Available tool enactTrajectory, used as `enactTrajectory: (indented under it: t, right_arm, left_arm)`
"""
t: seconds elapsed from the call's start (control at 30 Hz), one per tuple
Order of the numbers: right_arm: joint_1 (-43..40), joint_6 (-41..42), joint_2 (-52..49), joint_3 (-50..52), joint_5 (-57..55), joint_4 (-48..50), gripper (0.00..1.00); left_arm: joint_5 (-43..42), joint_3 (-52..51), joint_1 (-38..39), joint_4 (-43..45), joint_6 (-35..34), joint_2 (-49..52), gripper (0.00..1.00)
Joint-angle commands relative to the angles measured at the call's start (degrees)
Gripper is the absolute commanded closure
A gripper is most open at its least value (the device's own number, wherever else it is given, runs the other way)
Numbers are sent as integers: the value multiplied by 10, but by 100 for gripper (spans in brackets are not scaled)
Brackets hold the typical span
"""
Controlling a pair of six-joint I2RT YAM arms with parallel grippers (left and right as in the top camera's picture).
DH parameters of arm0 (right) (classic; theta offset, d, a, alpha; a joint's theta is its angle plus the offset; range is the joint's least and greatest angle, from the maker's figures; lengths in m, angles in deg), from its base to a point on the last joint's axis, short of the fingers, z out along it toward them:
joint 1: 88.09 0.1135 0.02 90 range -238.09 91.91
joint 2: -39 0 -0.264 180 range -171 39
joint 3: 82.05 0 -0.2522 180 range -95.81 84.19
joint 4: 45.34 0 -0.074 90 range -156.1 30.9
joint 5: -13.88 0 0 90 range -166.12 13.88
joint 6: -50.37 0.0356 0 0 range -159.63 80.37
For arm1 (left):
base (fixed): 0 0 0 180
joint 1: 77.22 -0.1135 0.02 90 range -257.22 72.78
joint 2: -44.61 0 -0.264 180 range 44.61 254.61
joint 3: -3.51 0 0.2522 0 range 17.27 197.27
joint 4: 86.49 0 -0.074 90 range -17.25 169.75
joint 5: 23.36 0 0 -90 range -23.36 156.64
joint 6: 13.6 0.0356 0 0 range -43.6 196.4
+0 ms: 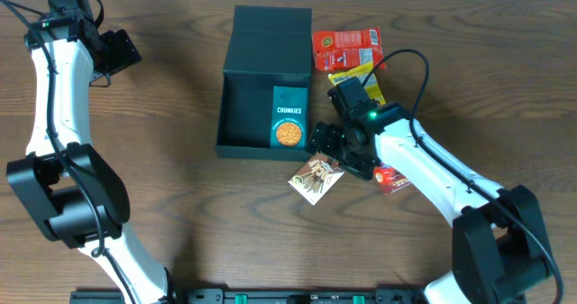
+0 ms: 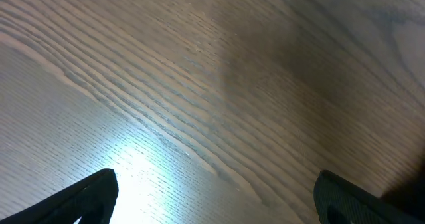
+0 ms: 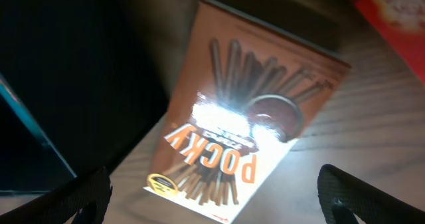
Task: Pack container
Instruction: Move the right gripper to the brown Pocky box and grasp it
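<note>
Only the right wrist view reads Pocky on the snack box (image 3: 249, 111) below the open right gripper (image 3: 212, 187). Overhead, the container (image 1: 245, 105) lies just upper-left of it.

The container (image 1: 243, 110) sits in the upper middle of the frame, with the Chunkies box (image 1: 288, 117) inside along its right wall. Just off its lower right corner the Pocky box (image 1: 316, 179) lies on the table (image 1: 180, 205) — my right claw (image 1: 329, 149) hangs over it. Snack packs (image 1: 347, 50) lie right of the lid — my left claw (image 1: 117, 51) is well apart, upper left.
</note>
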Motion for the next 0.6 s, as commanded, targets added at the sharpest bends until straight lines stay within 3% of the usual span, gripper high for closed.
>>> enactTrajectory:
  t: [0.0, 0.57]
  right_arm:
    - [6, 29, -8, 2, 7, 4, 1]
    - [4, 66, -69, 2, 12, 13, 1]
  left_arm:
    - [0, 8, -4, -3, 4, -11, 5]
    - [-15, 8, -4, -3, 4, -11, 4]
